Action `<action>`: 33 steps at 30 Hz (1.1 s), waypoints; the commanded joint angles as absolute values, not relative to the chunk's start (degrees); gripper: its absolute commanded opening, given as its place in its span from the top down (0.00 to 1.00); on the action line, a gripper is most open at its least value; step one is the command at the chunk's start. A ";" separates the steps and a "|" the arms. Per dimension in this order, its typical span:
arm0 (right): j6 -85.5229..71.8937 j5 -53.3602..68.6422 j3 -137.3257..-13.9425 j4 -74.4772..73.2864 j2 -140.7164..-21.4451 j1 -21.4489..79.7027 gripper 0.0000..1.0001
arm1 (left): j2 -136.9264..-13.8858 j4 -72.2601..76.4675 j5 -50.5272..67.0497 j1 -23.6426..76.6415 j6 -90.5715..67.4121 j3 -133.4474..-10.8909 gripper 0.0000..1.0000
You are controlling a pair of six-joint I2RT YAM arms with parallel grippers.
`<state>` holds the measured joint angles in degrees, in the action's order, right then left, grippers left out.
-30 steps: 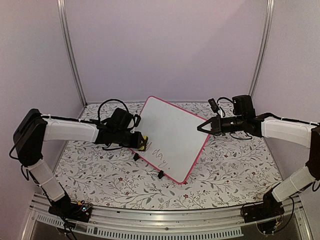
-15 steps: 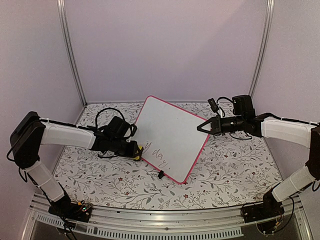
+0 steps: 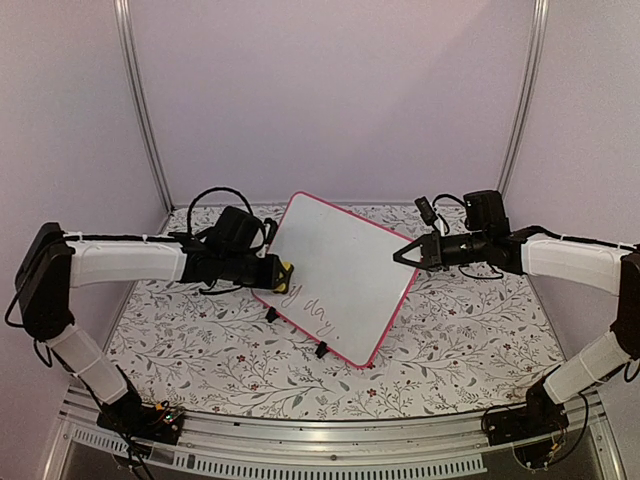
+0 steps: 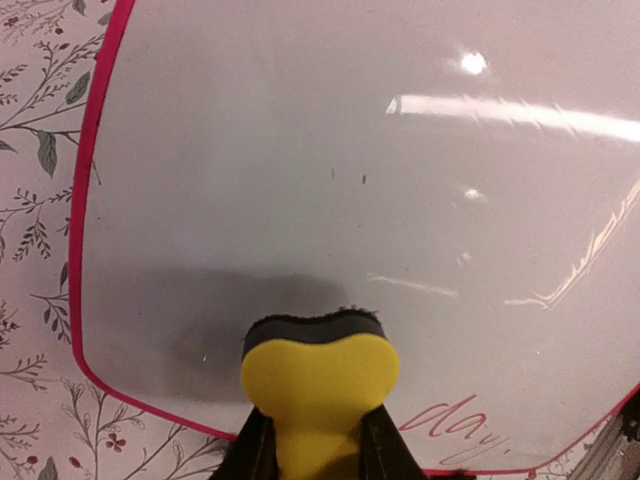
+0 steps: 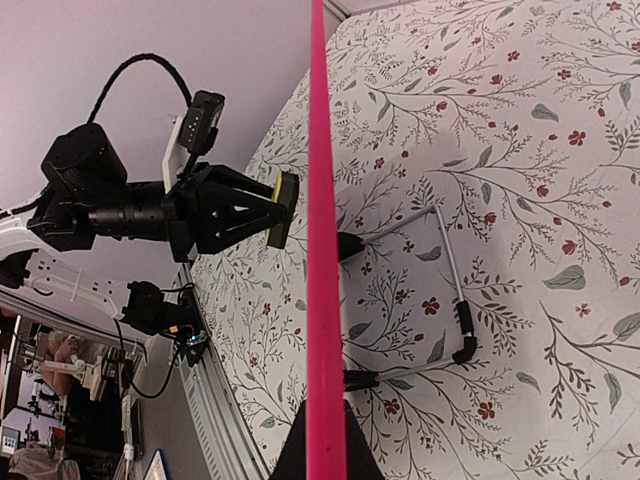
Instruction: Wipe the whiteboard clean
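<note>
Left tool [image 3: 281,276] is clenching a yellow eraser [image 4: 320,375] on the whiteboard [image 3: 345,260]. Right tool [image 3: 400,256] is pinching its pink rim above the floral surface [image 3: 200,350].

Whiteboard [image 3: 340,270] propped tilted mid-bench [image 3: 450,340], my left claw [image 3: 281,276] at its left side, eraser [image 4: 320,370] in that claw against the board face, writing [image 3: 316,312] just right of it along the near edge, my right claw [image 3: 403,256] pinching the right edge.
</note>
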<state>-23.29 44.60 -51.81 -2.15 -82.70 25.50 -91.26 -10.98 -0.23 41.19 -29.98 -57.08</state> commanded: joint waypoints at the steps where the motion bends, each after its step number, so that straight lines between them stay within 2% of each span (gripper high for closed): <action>1: -22.86 45.07 -50.37 -6.33 -84.20 26.54 1.00 | -96.66 -11.00 2.81 42.50 -29.12 -57.79 1.00; 7: -22.85 45.05 -50.36 -6.20 -84.35 26.56 1.00 | -98.01 -9.48 3.77 43.68 -29.93 -54.82 1.00; 20: -22.98 45.24 -50.53 -6.14 -84.82 26.54 1.00 | -93.14 -12.11 1.80 43.69 -30.58 -47.96 1.00; 33: -23.03 45.11 -50.54 -6.42 -84.47 26.55 1.00 | -88.99 -12.61 -3.07 43.70 -27.97 -55.51 1.00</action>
